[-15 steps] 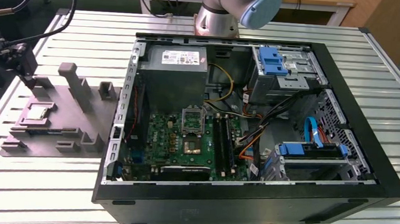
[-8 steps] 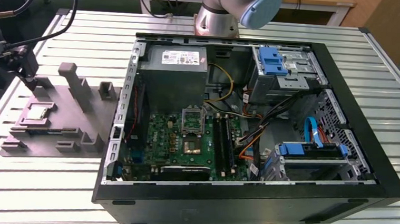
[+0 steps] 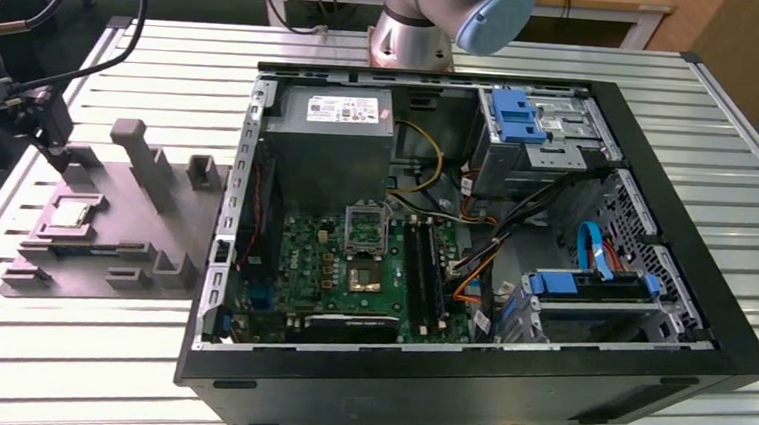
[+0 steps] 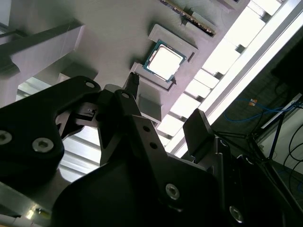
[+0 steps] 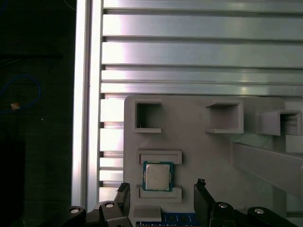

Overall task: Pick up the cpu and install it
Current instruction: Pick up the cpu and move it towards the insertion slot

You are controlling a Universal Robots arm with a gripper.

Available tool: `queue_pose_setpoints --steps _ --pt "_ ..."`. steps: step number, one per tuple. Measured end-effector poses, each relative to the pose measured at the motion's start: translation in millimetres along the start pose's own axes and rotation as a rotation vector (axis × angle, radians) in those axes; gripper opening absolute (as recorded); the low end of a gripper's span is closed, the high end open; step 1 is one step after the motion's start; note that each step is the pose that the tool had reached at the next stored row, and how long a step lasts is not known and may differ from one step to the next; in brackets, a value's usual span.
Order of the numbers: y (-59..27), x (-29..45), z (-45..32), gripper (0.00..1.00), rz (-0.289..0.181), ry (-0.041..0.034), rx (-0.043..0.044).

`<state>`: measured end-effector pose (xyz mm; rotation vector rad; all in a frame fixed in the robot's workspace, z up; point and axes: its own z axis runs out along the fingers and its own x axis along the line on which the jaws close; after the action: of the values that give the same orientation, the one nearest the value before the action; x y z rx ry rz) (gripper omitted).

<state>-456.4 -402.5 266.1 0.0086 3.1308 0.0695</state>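
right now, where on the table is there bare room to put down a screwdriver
Bare slats lie between the grey tray and the table's near edge, and on the exterior view's right beside the computer case. Crowded: the tray's blocks around the cpu, and the case interior.

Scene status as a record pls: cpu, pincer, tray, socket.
cpu: lying flat in a tray recess, not picked up
pincer: open, empty, over the cpu with one finger on each side of it
tray: grey, at the exterior view's left of the case
case: black, side open
socket: on the board inside the case
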Motion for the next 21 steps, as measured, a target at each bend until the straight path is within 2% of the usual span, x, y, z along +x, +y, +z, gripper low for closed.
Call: queue_pose_setpoints --steps 9,17,21 --pt "-0.5 0.0 6.2 0.64 0.003 -0.0002 0.0004" --pt "-0.6 0.0 6.7 0.64 0.003 -0.0001 0.001" --pt "-0.8 -1.0 9.5 0.64 0.004 -0.0004 0.013"
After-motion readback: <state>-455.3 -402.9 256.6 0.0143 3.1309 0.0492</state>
